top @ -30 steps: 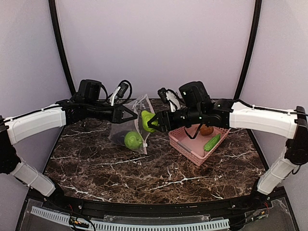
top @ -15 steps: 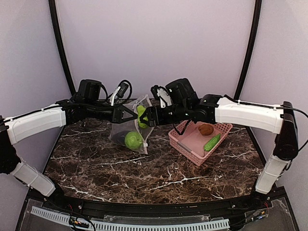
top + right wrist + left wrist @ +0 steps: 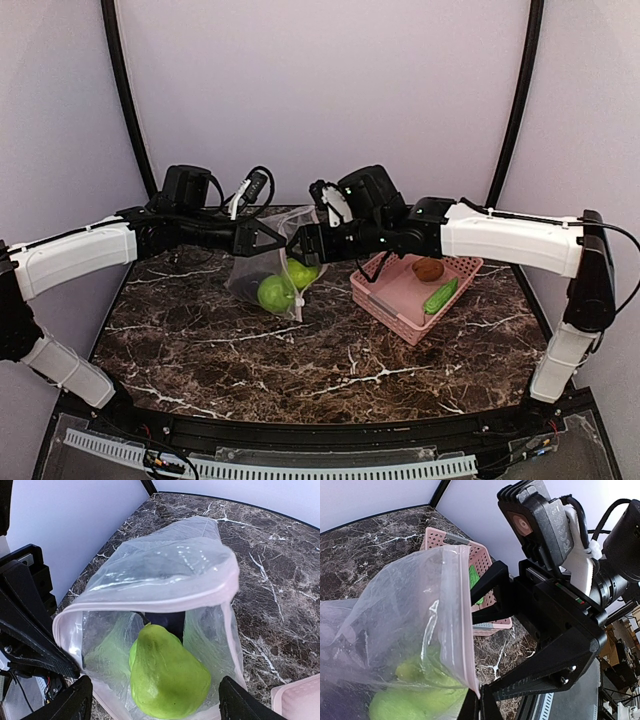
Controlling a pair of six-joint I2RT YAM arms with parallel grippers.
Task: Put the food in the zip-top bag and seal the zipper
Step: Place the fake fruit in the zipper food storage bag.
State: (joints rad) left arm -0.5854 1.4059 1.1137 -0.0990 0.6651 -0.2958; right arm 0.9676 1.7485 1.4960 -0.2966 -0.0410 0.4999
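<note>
The bag (image 3: pixel 250 272) is thin, limp film: light, slippery, and unable to keep its own mouth open. The stiffer pink zipper (image 3: pixel 150 602) along the rim looks like the best place to hold it, and the left tool (image 3: pixel 270 237) is clamped shut on that strip, lifting the mouth off the counter (image 3: pixel 330 370). The toy food looks hard, smooth and light, so it should drop cleanly but may roll. Its weight will tug the bag down, so the rim grip has to hold.

The right tool (image 3: pixel 298 243) is at the mouth with its jaws spread wide and holds nothing. The pear (image 3: pixel 167 680) sits just inside the bag, free between the fingers, with a dark shape behind it, probably the eggplant (image 3: pixel 167 619). The round fruit (image 3: pixel 275 293) lies lower in the bag. The potato (image 3: pixel 428 268) and cucumber (image 3: pixel 440 296) are in the basket (image 3: pixel 392 305).

A second ago the right tool gripped the pear just short of the mouth. It has since pushed in, opened and let the pear fall beside the round fruit. The left arm has not shifted
</note>
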